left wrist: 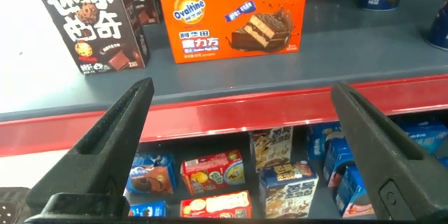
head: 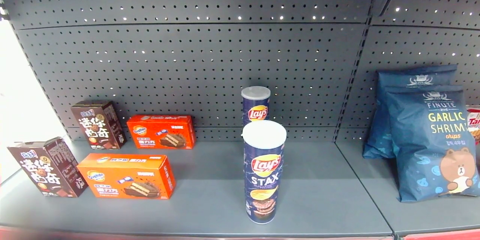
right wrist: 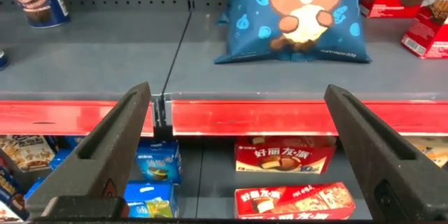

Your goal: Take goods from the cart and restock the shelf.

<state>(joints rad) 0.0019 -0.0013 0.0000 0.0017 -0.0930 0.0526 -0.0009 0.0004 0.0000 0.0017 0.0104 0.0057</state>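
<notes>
On the grey shelf [head: 210, 198] stand two blue chip cans, one at the front [head: 263, 170] and one behind it [head: 255, 105]. Two orange wafer boxes [head: 127, 176] [head: 161, 131] and two brown cookie boxes [head: 47, 167] [head: 98, 124] sit at the left. Blue shrimp chip bags [head: 431, 142] lean at the right. My left gripper [left wrist: 241, 147] is open below the shelf's red front edge [left wrist: 231, 115], facing an orange wafer box [left wrist: 233, 19] and a brown cookie box [left wrist: 87, 21]. My right gripper [right wrist: 238, 147] is open in front of the bear-printed blue bag [right wrist: 294, 14].
A lower shelf holds several small snack boxes [left wrist: 213, 175] and red boxes [right wrist: 283, 157]. A perforated back panel [head: 195, 56] closes the shelf behind. A vertical divider [head: 348, 82] separates the right bay. Red boxes [right wrist: 409, 0] stand beside the blue bag.
</notes>
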